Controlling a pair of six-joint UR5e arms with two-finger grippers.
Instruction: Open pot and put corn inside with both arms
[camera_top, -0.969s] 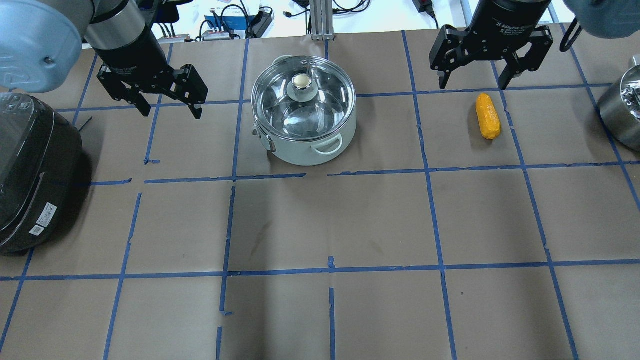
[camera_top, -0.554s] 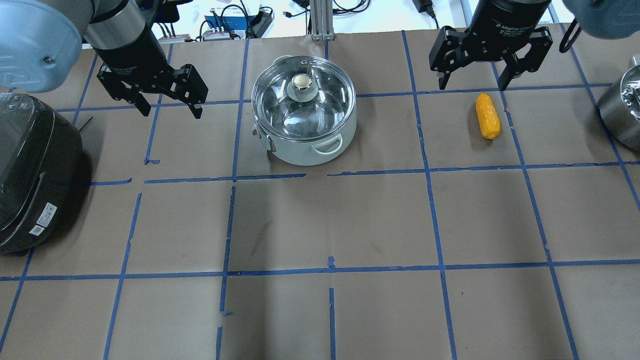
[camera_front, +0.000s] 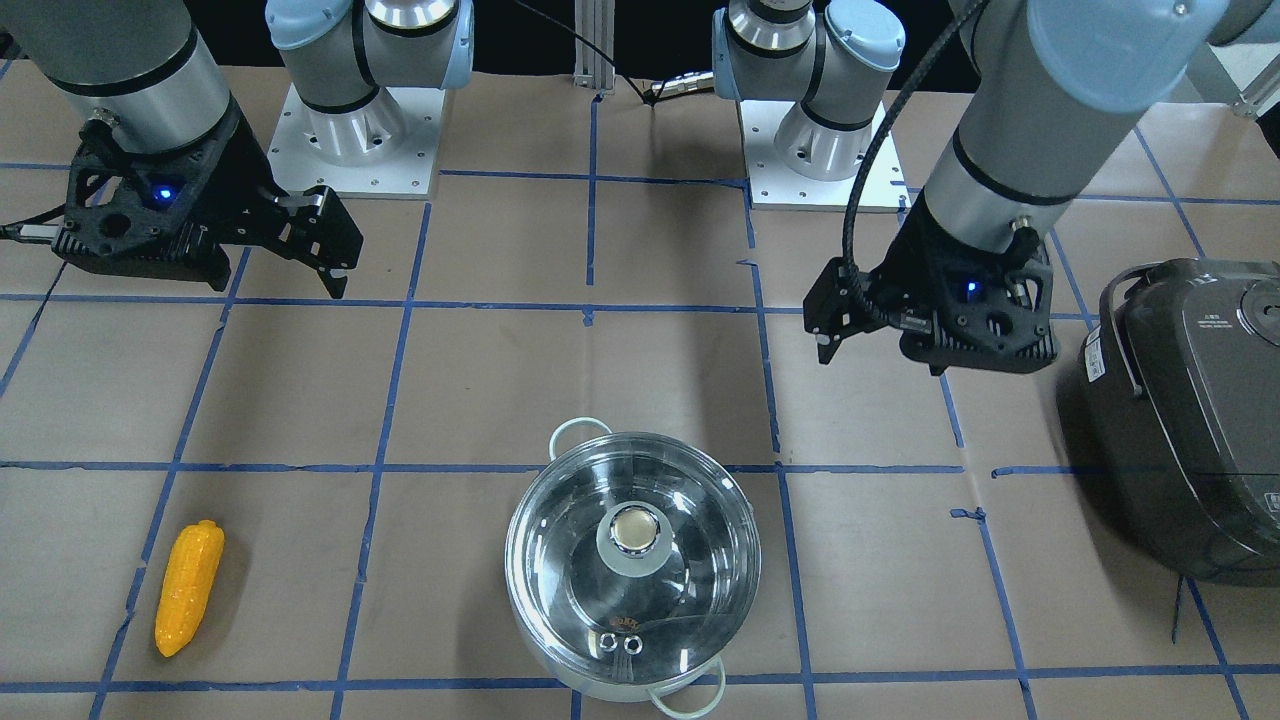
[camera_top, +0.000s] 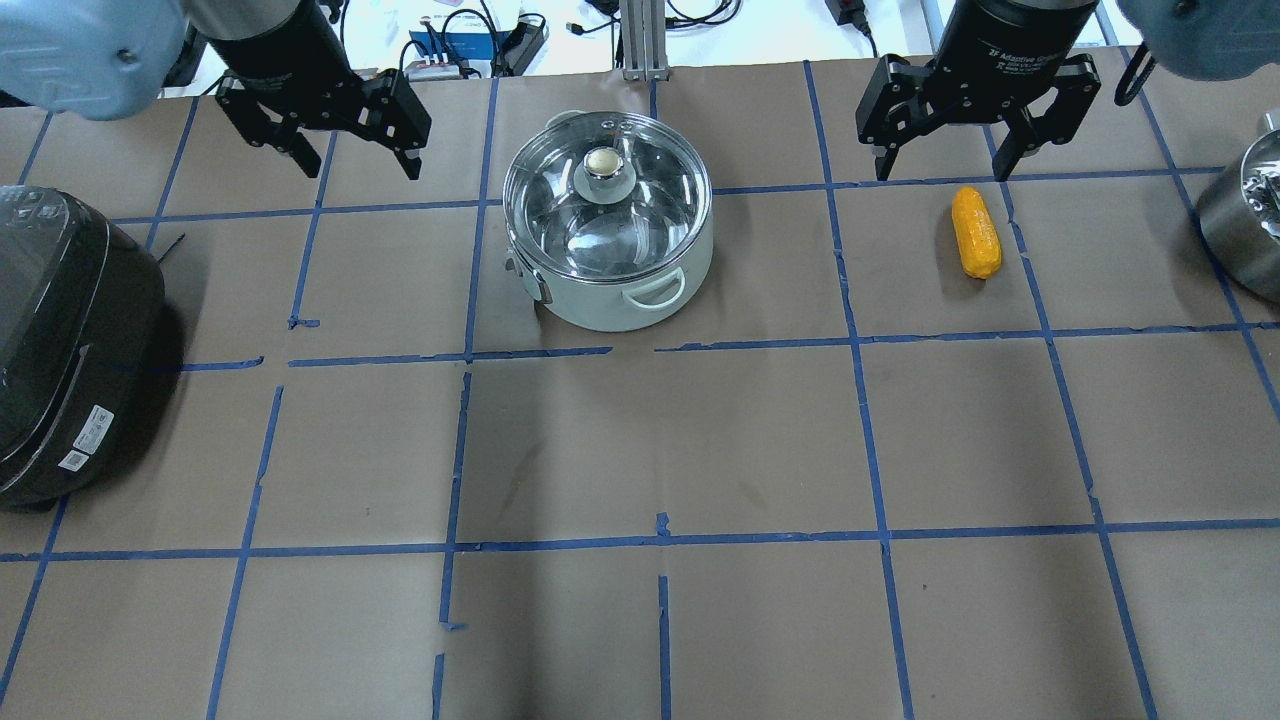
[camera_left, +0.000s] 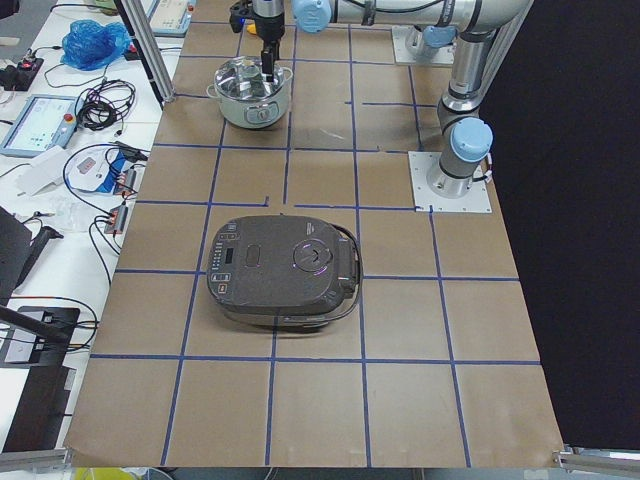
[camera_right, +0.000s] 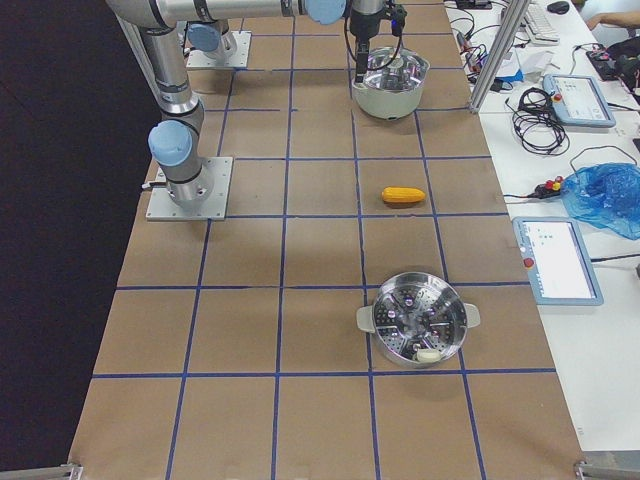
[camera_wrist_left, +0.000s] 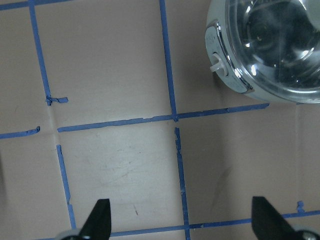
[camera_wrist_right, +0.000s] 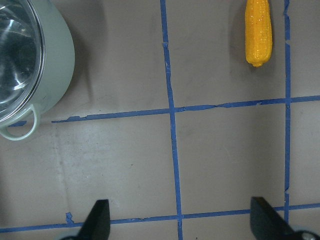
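From over the robot's shoulders, the round pale green pot (camera_top: 600, 305) with pale loop handles sits on the brown-papered table (camera_top: 640, 450). Its clear glass lid (camera_top: 650, 215) is seated and the metal knob (camera_top: 603, 160) is untouched. The black left gripper (camera_top: 355, 160) hangs off to the pot's left, jaws spread wide and empty. The black right gripper (camera_top: 943, 165) hangs equally wide and empty near the small yellow-orange plastic corn (camera_top: 975, 232), which lies on the paper well to the pot's right. A large dark grey rice cooker (camera_top: 60, 330) stands at the left edge. From across the table, both grippers are up off the paper, apart from pot and corn. From the end views I cannot tell how the fingers stand. The left wrist camera shows fingertips far apart over bare paper with the pot in the top corner; the right wrist camera shows the same spread, with the corn at top right. The left arm has just started moving, I'd say. The knob is small and smooth, so an off-centre pinch could slip or drag the pot. The corn is rounded and tapered, so closing near its thin end may squirt it away. Both arms meeting over the pot risk a knock unless the lid is carried clear.
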